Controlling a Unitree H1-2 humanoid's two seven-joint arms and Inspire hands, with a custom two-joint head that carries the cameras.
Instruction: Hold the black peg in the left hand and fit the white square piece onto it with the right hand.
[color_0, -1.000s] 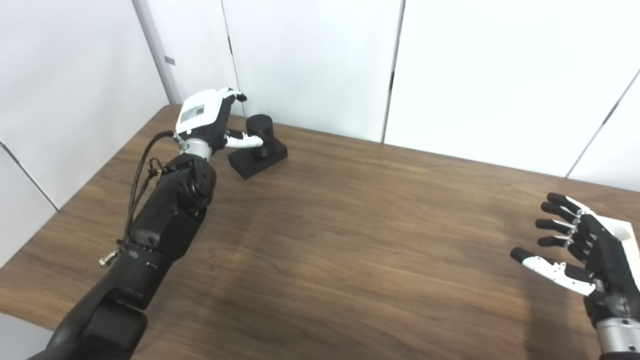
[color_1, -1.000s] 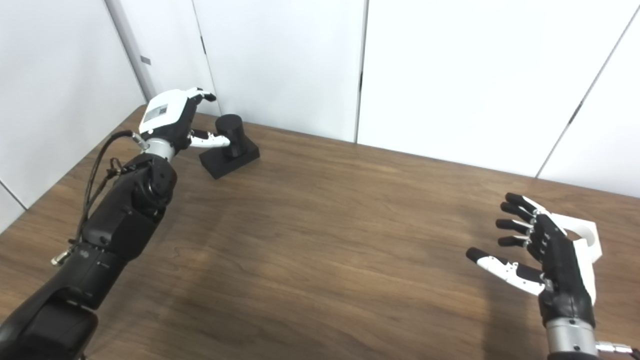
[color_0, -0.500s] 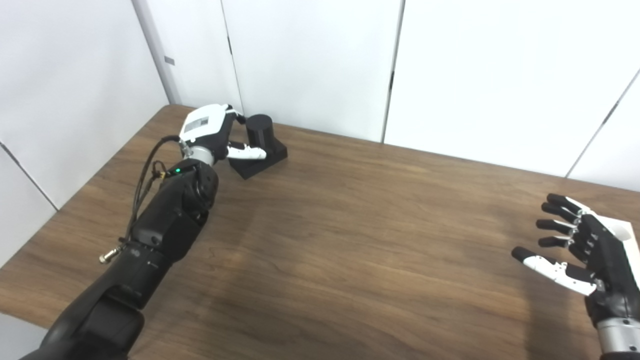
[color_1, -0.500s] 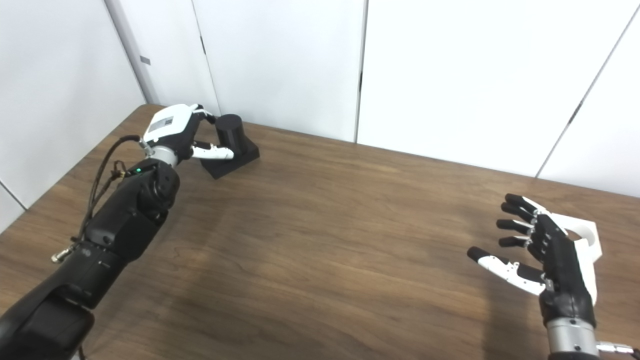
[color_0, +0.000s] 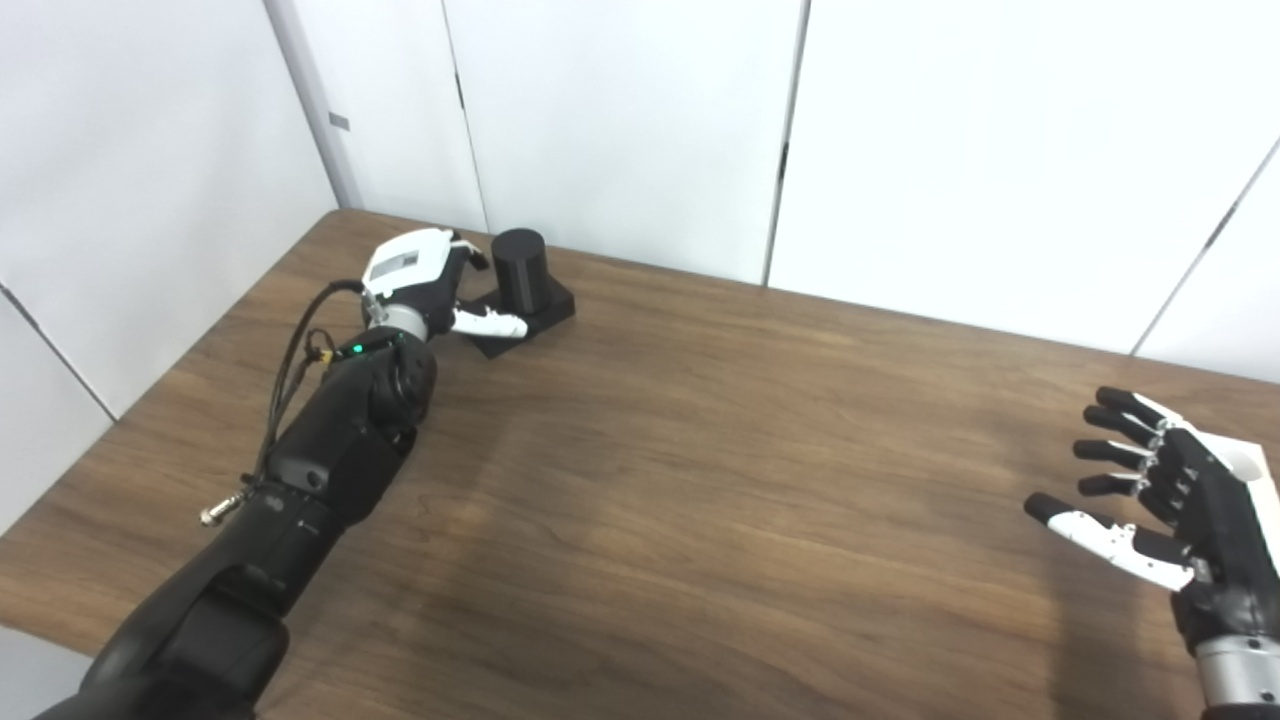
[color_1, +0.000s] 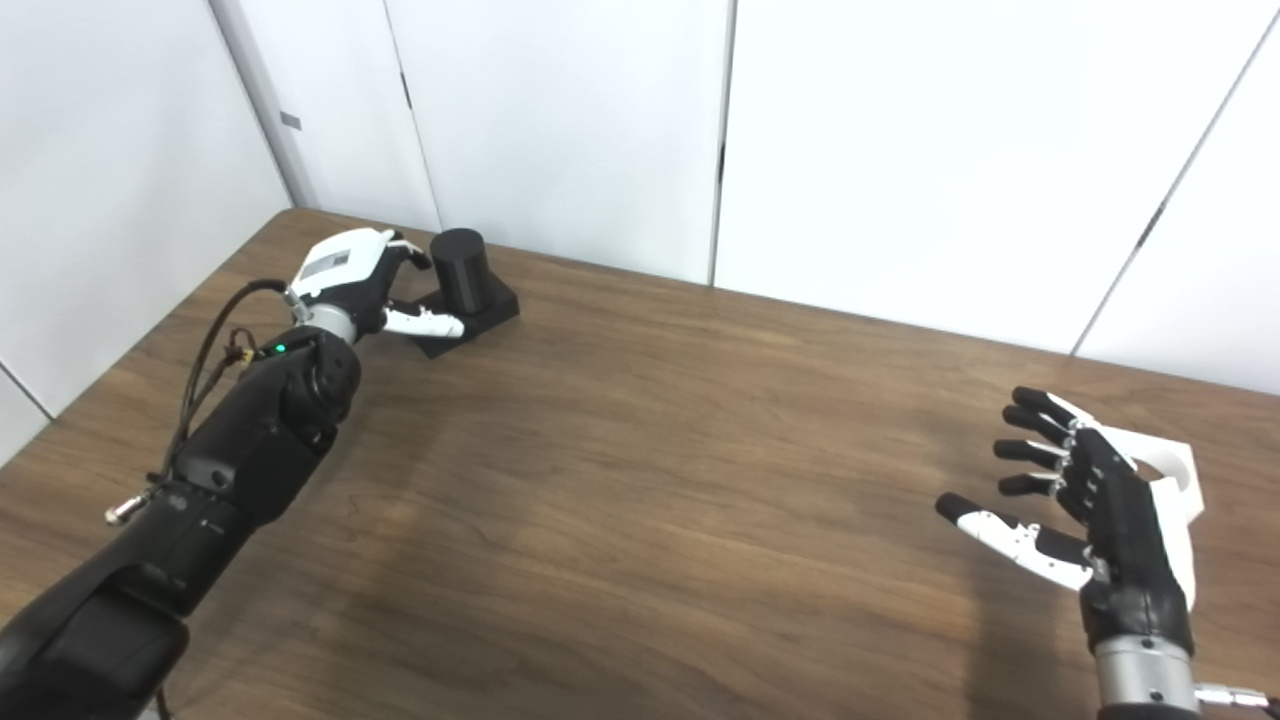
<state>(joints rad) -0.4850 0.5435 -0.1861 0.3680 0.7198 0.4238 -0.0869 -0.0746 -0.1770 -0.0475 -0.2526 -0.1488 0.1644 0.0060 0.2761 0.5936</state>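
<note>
The black peg (color_0: 522, 268), a cylinder on a square black base, stands on the wooden table (color_0: 700, 470) at the far left near the wall. My left hand (color_0: 425, 282) is low beside the base on its left, thumb along the base's front edge, fingers behind it; I cannot tell whether it grips. The white square piece (color_1: 1168, 470) with a round hole lies at the right edge, mostly hidden behind my right hand (color_1: 1085, 510). The right hand is open, fingers spread, and holds nothing.
White wall panels (color_0: 620, 130) run along the table's far edge and left side, close behind the peg. The table's near left corner (color_0: 30, 570) drops off beside my left arm.
My left hand has lowered from above the peg's top to the level of its base and closed in around the base's left side. The right hand has not moved.
</note>
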